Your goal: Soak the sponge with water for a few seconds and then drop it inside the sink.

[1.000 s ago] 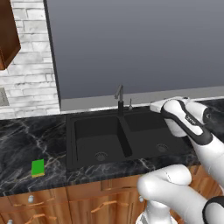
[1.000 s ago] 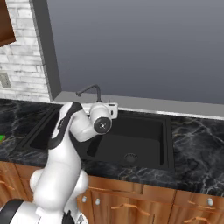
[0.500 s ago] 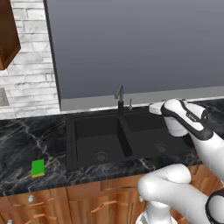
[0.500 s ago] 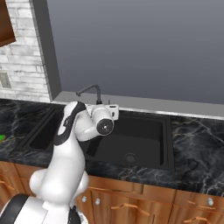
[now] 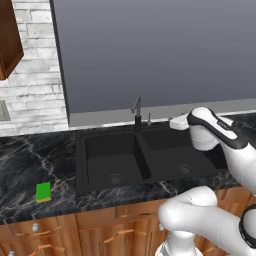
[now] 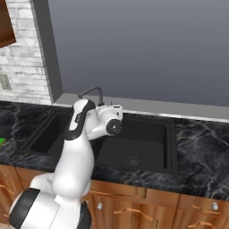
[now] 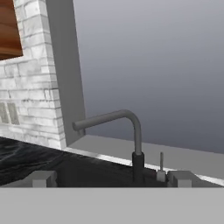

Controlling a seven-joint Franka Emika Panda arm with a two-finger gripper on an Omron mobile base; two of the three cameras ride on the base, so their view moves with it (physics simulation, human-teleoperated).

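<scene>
The green sponge lies flat on the dark marble counter, left of the black double-basin sink. In the right base view the sponge is a green sliver at the left edge. My gripper hangs open and empty over the right basin, just right of the dark faucet. The hand view looks level at the faucet, with the gripper wide apart and nothing between its fingertips. The water is out of view; no stream leaves the spout.
A small lever stands beside the faucet base. A grey wall panel rises behind the sink, with white brick to the left and a wooden cabinet above it. Wooden drawers run below the counter.
My hand has shifted a little left toward the faucet and turned at the wrist. The sponge has not moved, and the jaws have stayed wide.
</scene>
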